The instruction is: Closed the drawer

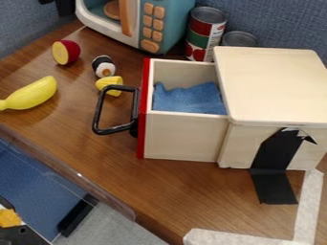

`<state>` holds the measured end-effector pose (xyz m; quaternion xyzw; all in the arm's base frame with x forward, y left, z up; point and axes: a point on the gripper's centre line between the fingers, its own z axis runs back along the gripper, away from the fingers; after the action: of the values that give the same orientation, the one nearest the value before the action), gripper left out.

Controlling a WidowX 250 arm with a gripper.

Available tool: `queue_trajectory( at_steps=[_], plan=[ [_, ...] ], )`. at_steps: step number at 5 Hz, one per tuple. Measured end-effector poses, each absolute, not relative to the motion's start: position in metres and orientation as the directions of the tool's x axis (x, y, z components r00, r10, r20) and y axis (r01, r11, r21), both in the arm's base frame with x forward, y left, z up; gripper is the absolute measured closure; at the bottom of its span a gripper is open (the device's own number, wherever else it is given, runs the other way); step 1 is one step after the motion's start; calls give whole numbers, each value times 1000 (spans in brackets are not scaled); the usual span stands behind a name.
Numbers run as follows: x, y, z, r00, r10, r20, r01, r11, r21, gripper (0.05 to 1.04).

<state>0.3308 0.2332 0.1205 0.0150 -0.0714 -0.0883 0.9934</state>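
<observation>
The drawer (184,136) is a pale wooden box with a red front edge, pulled out to the left of its wooden cabinet (275,86). Its black handle (99,112) sticks out from the red front, on the left. A blue cloth (188,98) lies inside the drawer, partly hidden under the cabinet's top.
Left of the drawer lie a yellow banana (33,94), a halved red fruit (66,52), a sushi-like toy (103,66) and a small yellow piece (110,84). Behind stand a toy microwave (163,24) and cans (205,33). Black tape (275,184) runs down the cabinet's front.
</observation>
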Motion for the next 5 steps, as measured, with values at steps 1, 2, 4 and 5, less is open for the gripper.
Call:
queue_trajectory(
  at_steps=[1,2,4,5],
  plan=[
    [329,232,104,977,-185,110,185,983,14,83],
    [323,229,87,952,-293,87,292,956,22,83],
    [306,204,67,807,-590,2,589,807,44,83],
    [290,192,67,733,-680,-8,680,732,50,83]
  ],
)
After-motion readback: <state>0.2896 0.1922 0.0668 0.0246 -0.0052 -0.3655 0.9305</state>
